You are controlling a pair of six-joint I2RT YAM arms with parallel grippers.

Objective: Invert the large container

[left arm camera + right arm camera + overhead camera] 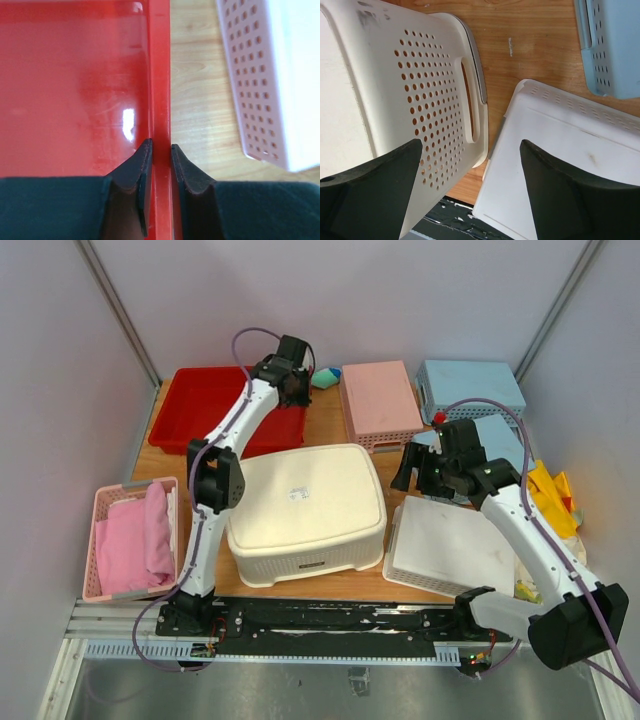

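Black pads (142, 162) of L gripper (161, 150) were pinched on a side rim of the red tray (75, 75), one inside and one outside. R gripper (470, 150) hung w/ fingers wide apart, holding nothing, above the gap btwn large container (305, 495) and white basket (450, 540). Container sat base-up, sticker on top, mid-table (330, 425).

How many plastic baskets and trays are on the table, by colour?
Red plastic tray: 1
Pink perforated plastic baskets: 2
Pale blue perforated plastic baskets: 2
Large cream perforated plastic basket: 1
Flat white plastic basket: 1
Total: 7
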